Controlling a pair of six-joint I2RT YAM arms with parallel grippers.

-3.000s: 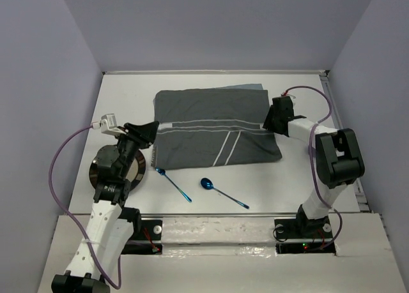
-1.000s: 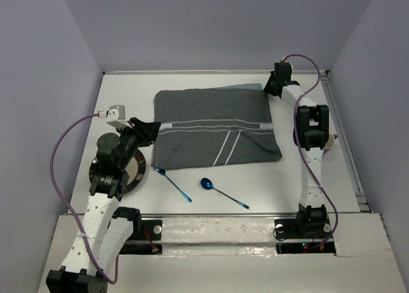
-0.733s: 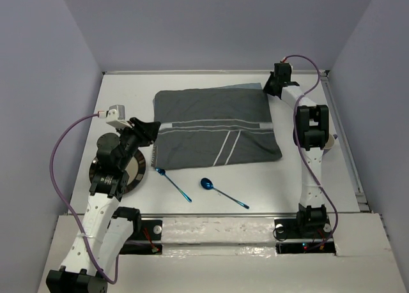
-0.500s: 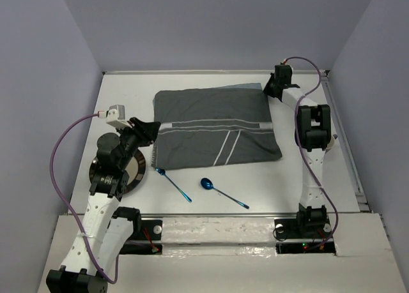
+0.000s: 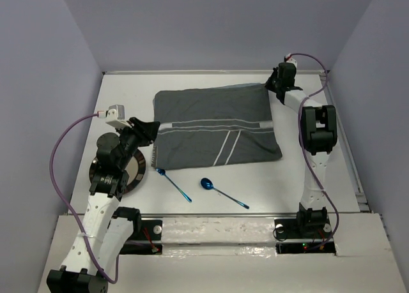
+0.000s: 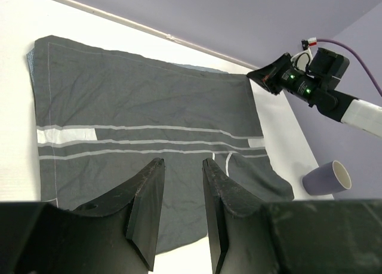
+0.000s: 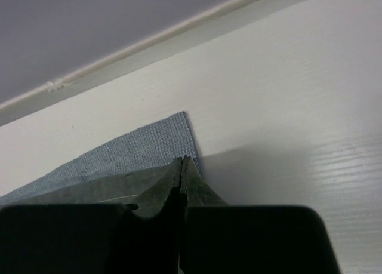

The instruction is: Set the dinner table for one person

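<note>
Dinner table [image 5: 275,178] far edge; mat [image 5: 211,124] corner seemingly in right jaws

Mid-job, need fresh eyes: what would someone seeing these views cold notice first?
The dark grey striped mat fills the middle of the white dinner table, and the right gripper is shut at its far right corner, apparently pinching it. The left gripper sits open and empty at the mat's left edge. The left blue spoon and right blue spoon lie in front of the mat.
</note>
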